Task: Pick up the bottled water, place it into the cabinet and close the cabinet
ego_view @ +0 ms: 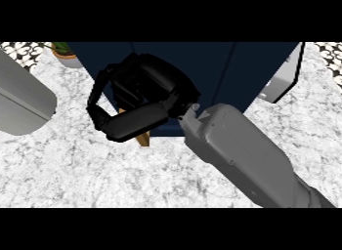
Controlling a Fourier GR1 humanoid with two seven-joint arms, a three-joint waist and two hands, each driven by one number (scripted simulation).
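Across the counter, a white marbled surface, I see the dark blue cabinet standing at the far edge, a pale object behind it at the far right. My right forearm comes in from the near right corner and reaches toward the cabinet's front. A tall object shows as a grey bulk at the left edge; my left hand is out of view. My right hand is at the cabinet's front, fingers curled; round what, if anything, I cannot make out. The bottled water I cannot identify. A small tan piece shows just below the hand. A potted plant sits at the far left corner beside the cabinet.
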